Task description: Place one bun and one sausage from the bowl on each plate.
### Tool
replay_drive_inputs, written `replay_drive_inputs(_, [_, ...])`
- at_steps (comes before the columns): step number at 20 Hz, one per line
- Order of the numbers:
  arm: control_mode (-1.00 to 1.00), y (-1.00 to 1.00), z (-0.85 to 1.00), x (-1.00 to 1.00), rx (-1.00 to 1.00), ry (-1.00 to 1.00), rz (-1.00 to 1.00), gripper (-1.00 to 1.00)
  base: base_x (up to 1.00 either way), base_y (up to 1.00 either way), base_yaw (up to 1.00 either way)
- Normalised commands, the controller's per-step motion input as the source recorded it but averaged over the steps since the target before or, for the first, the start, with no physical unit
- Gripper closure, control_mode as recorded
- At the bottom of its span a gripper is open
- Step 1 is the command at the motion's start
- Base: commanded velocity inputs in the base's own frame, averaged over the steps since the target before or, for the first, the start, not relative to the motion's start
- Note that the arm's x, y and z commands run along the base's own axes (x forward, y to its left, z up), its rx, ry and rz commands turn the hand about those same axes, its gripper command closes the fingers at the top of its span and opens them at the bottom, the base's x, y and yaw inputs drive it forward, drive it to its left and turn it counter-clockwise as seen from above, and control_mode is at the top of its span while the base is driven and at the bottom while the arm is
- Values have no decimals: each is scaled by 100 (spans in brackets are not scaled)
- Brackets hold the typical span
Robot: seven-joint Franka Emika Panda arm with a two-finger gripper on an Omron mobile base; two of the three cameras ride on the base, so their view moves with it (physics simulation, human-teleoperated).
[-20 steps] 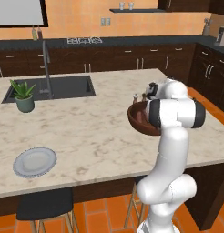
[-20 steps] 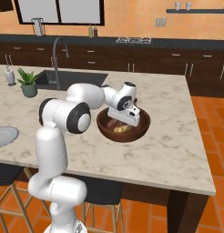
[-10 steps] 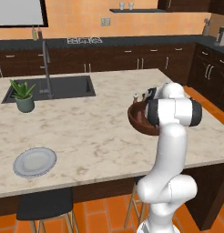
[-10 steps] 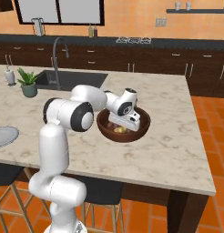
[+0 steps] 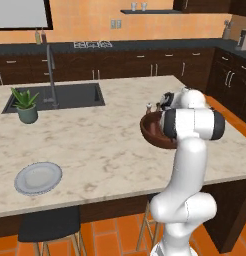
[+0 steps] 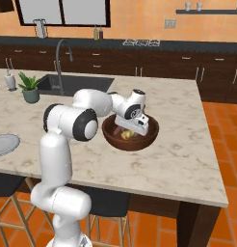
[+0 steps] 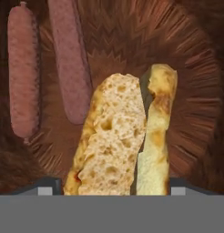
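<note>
Currently the fingers [image 7: 112,184] stand apart, one tip at each side of the split bun [image 7: 116,141], and have pinched it. The bun lies directly between the tips, its crumb face toward the camera and its paler half [image 7: 155,132] alongside. Beyond the bun, off toward one tip's side, two sausages [image 7: 68,59] lie parallel on the floor of the bowl [image 6: 130,142]. Both bun halves should stay centred between the tips while they hold, with light pressure, since the bread will likely compress. The lift should be straight until clear of the bowl rim. A plate [image 5: 38,178] waits well apart on the counter [image 5: 105,145].
</note>
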Motion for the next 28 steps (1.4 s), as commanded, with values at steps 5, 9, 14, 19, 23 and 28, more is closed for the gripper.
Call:
replay_drive_inputs(5, [-100, 7, 100, -82, -8, -35, 5, 100, 0, 0, 0])
replay_drive_inputs(9, [-100, 64, 100, -100, -12, -34, 11, 100, 0, 0, 0])
replay_drive_inputs(14, [-100, 66, 100, -100, -13, -21, 11, 100, 0, 0, 0])
replay_drive_inputs(19, [-100, 46, 100, -100, -13, -6, 16, 100, 0, 0, 0])
replay_drive_inputs(23, [-100, 11, 91, -95, -3, -1, 11, 100, 0, 0, 0])
replay_drive_inputs(28, [-100, 0, 0, 0, 0, 0, 0, 100, 0, 0, 0])
